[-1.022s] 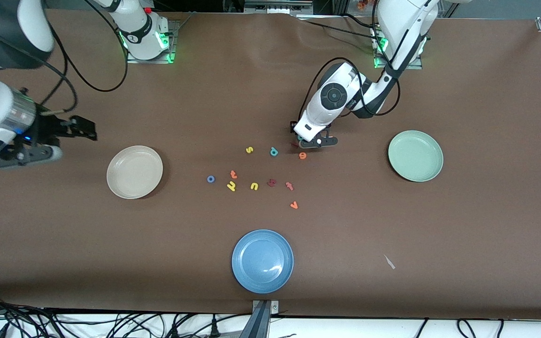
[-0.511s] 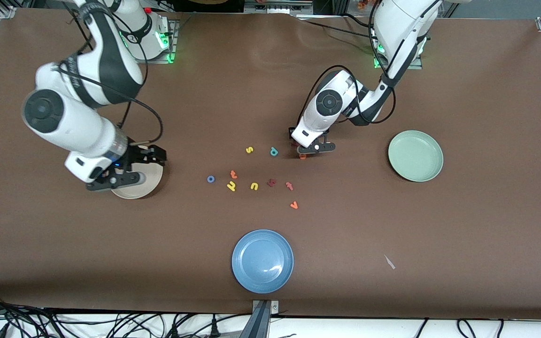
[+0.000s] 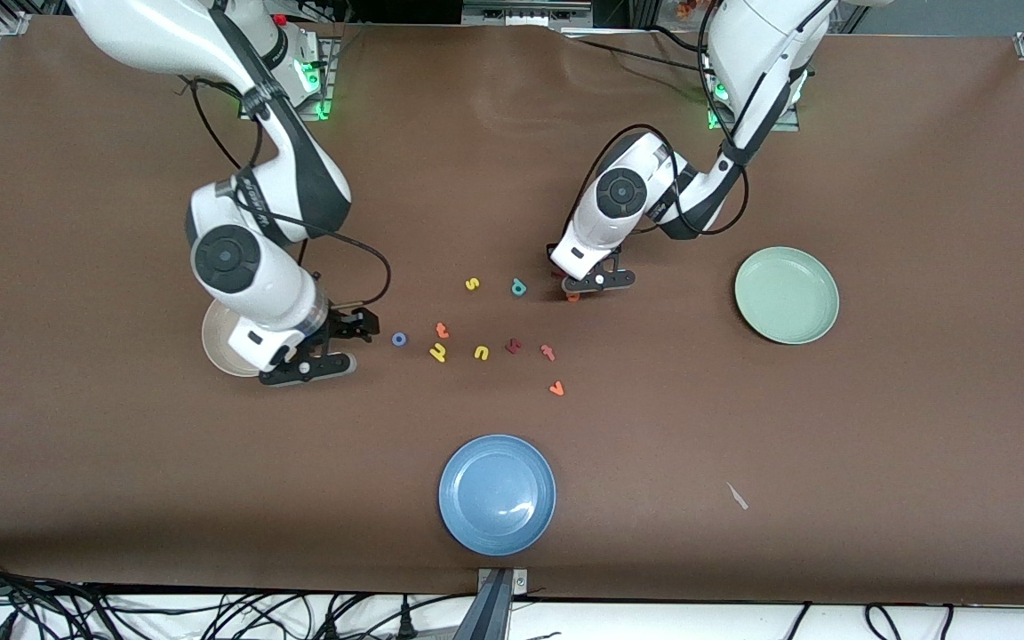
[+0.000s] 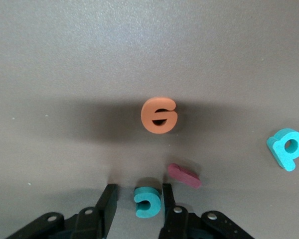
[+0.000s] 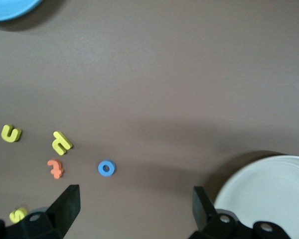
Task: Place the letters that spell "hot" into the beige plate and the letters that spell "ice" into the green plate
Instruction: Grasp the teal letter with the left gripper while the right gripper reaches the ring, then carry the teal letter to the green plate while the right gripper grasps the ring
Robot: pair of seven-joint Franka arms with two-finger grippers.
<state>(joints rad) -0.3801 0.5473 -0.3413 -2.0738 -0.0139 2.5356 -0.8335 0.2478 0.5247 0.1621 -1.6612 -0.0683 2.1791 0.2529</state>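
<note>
My left gripper (image 3: 585, 283) (image 4: 138, 194) is down at the table, open, its jaws either side of the teal "c" (image 4: 148, 201); one finger touches it and the other stands off. The dark red "i" (image 4: 184, 176) and orange "e" (image 4: 159, 115) (image 3: 572, 297) lie just beside. My right gripper (image 3: 334, 351) (image 5: 134, 209) hangs wide open and empty between the beige plate (image 3: 215, 342) (image 5: 269, 189) and the blue "o" (image 3: 399, 339) (image 5: 106, 168). The yellow "h" (image 3: 438, 353) (image 5: 62, 142) and orange "t" (image 3: 443, 330) (image 5: 55, 168) lie by the "o". The green plate (image 3: 786, 295) is empty.
A blue plate (image 3: 497, 494) sits near the front camera's edge. Other letters lie mid-table: teal "p" (image 3: 518, 286) (image 4: 287, 148), yellow "s" (image 3: 472, 284), yellow "u" (image 3: 481, 353), a dark red letter (image 3: 514, 346), pinkish "t" (image 3: 548, 352), orange "v" (image 3: 556, 388).
The right arm swept in from its end of the table, across the beige plate, to beside the blue "o". The left gripper's jaws have narrowed around the teal "c".
</note>
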